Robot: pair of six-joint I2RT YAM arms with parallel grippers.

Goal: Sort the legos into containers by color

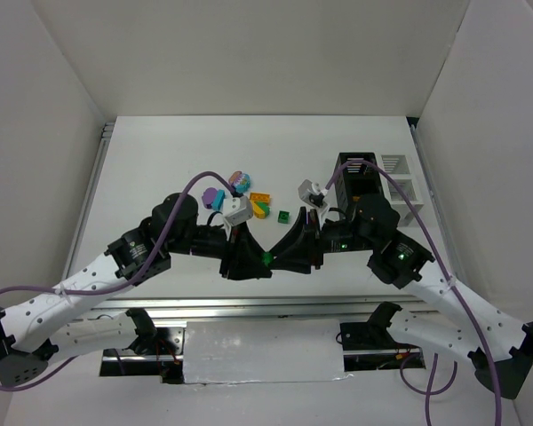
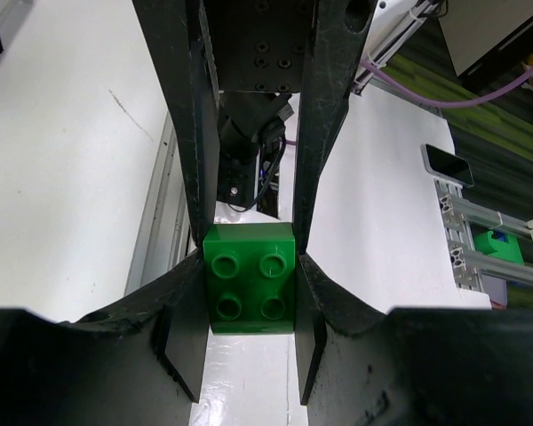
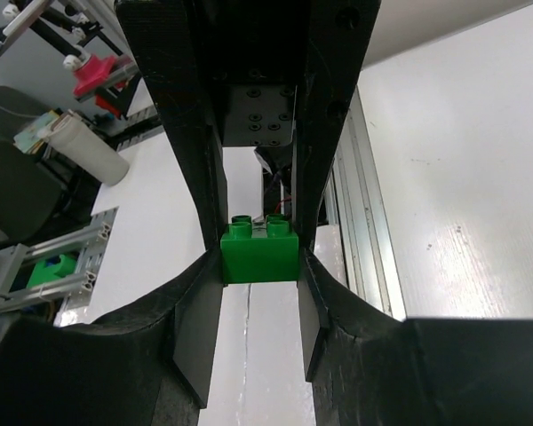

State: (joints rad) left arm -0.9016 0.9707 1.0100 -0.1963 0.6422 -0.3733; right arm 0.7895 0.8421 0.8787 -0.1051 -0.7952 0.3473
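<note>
We are in a robotics lab, at a purpose-built test cell. A left arm (image 1: 80,293) and a right arm (image 1: 457,306), both white-shelled, are bolted by an aluminium rail (image 1: 249,306) at the near edge of a white bench (image 1: 160,169). Plain white panels (image 1: 249,53) box it in, and purple cables (image 1: 194,188) loop to the wrists. Beside the bench we see slotted aluminium framing (image 2: 466,256), a phone (image 2: 447,163) on a ledge, and a red fixture (image 3: 96,75) among metal rods.
</note>
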